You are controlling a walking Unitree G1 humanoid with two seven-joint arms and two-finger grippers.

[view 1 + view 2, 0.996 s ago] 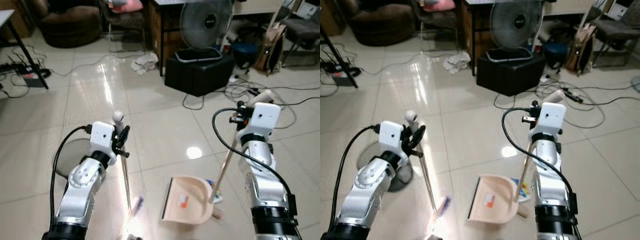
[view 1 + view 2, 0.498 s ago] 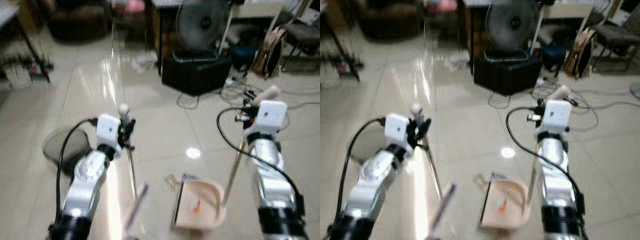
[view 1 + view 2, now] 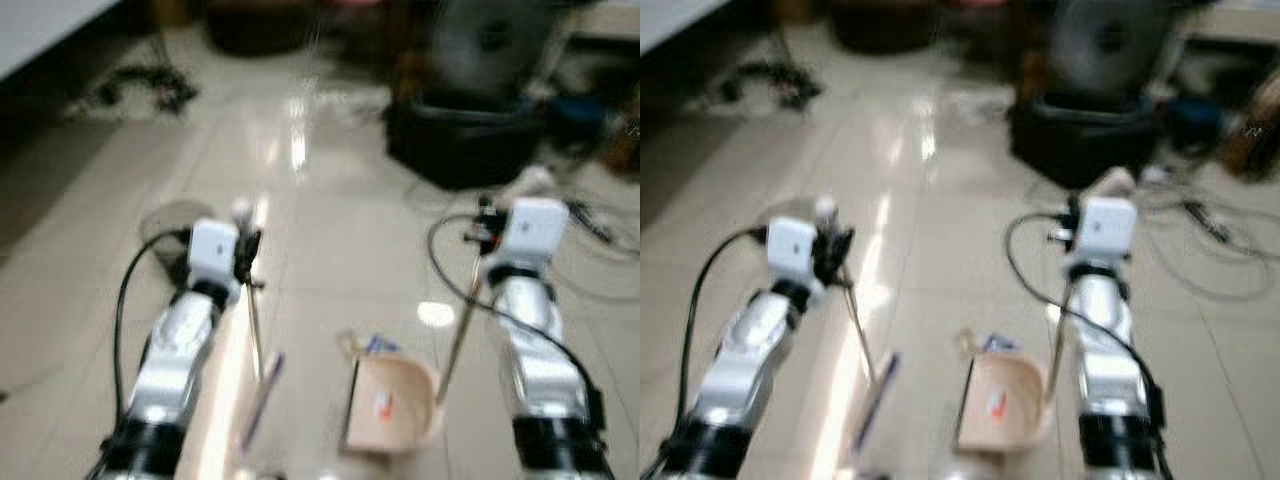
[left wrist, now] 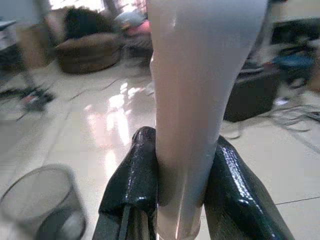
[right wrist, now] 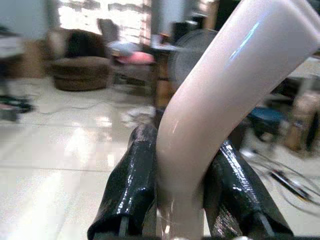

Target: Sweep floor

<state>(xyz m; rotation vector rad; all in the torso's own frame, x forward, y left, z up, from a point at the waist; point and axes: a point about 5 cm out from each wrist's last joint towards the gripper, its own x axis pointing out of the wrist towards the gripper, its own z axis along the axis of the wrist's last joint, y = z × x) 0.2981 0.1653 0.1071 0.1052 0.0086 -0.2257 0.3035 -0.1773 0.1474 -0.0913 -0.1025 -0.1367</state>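
Observation:
My left gripper (image 3: 247,256) is shut on the pale broom handle (image 4: 192,90). The thin broom rod (image 3: 254,330) runs down from it to the purple-tinged broom head (image 3: 258,400) on the floor. My right gripper (image 3: 483,228) is shut on the curved pale top of the dustpan handle (image 5: 220,85). Its rod (image 3: 455,340) slants down to the beige dustpan (image 3: 392,405), which rests on the tiles between my arms with a small red scrap inside. The black fingers (image 5: 132,185) clamp the handle from both sides. The head views are blurred.
A black box (image 3: 465,145) with a standing fan on it lies ahead right, with cables (image 3: 600,230) on the floor beside it. A round mesh bin (image 3: 165,222) stands by my left arm. More cables (image 3: 140,85) lie far left near a brown armchair (image 4: 85,50).
The whole picture has shifted and blurred, so the camera has moved. The dustpan still has its mouth leftward near the broom head. Both grippers keep their hold.

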